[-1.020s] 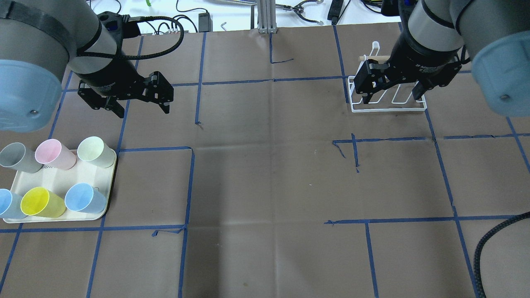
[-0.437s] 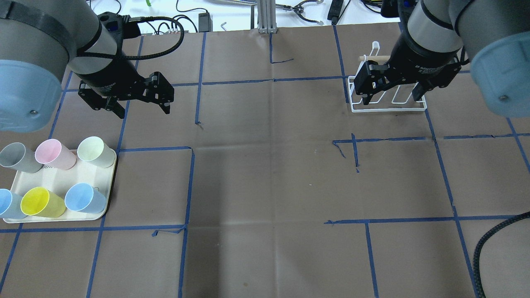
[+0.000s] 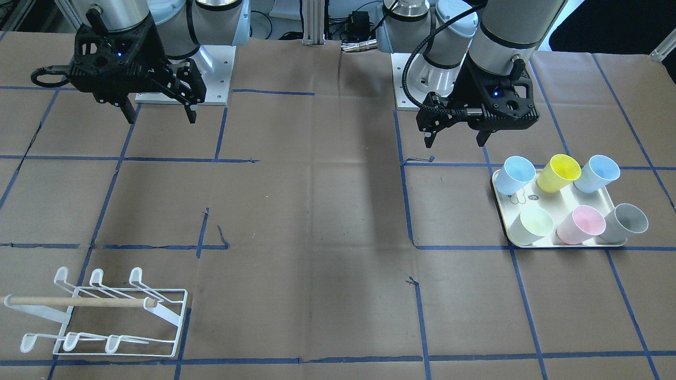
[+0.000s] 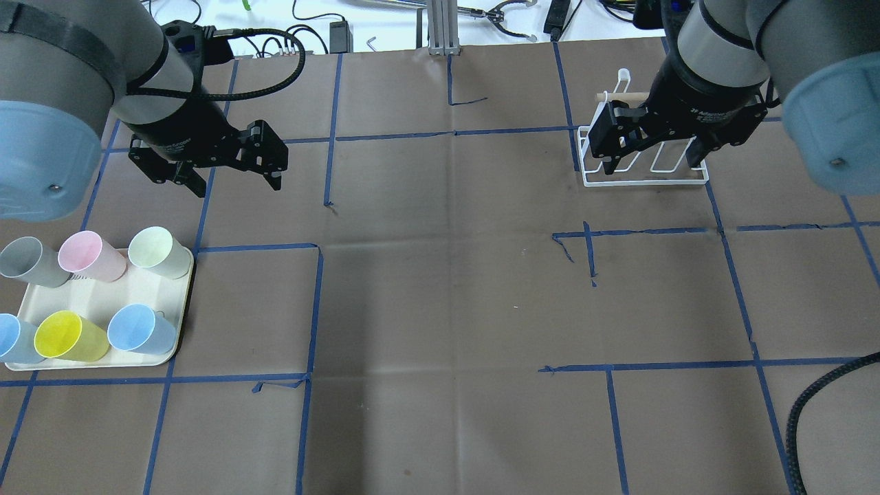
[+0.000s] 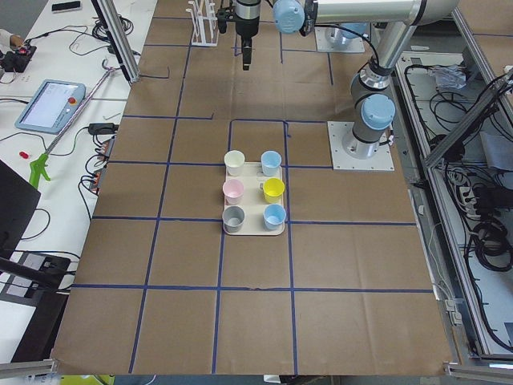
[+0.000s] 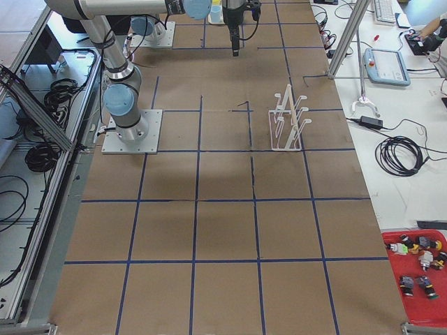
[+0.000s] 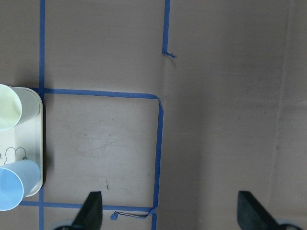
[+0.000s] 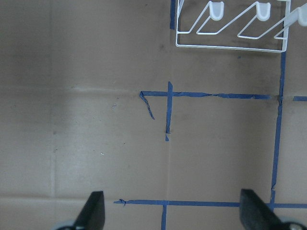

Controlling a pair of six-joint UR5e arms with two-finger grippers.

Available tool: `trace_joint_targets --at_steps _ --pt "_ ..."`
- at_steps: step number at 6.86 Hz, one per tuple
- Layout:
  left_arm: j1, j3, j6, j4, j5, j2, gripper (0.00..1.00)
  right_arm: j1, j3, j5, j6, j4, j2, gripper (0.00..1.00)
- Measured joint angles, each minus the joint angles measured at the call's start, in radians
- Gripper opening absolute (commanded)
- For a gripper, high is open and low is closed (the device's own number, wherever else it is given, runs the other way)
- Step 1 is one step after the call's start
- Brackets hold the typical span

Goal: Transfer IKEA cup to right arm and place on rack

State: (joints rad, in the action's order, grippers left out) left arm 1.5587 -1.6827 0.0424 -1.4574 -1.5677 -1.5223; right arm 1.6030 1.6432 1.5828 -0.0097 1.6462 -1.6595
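Several pastel cups stand on a cream tray (image 4: 103,295) at the table's left: grey (image 4: 27,261), pink (image 4: 89,256), pale green (image 4: 158,251), yellow (image 4: 69,335) and two blue ones (image 4: 141,328). My left gripper (image 4: 237,184) is open and empty, hovering beyond the tray; it also shows in the front view (image 3: 454,141). Its wrist view shows the pale green cup (image 7: 9,108) and a blue cup (image 7: 12,191) at the left edge. The white wire rack (image 4: 646,180) with its wooden bar stands at the far right, and it shows in the front view too (image 3: 105,316). My right gripper (image 4: 652,163) is open and empty, high above the table (image 3: 161,119).
Brown paper with blue tape lines (image 4: 316,302) covers the table. Cables and tools (image 4: 509,17) lie beyond the far edge. A red bin of small parts (image 6: 419,265) sits off the table's right end. The rack's prongs (image 8: 225,38) show at the top of the right wrist view.
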Motion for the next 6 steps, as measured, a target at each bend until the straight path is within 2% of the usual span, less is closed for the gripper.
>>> trace_joint_targets --at_steps 3,6 --pt "-0.057 -0.002 -0.107 0.002 -0.007 0.002 1.0 0.0 -0.008 0.009 -0.001 0.0 0.001 1.0" --pt "-0.304 -0.003 -0.378 -0.009 -0.005 -0.003 1.0 0.0 -0.009 0.028 -0.001 0.003 0.0 1.0"
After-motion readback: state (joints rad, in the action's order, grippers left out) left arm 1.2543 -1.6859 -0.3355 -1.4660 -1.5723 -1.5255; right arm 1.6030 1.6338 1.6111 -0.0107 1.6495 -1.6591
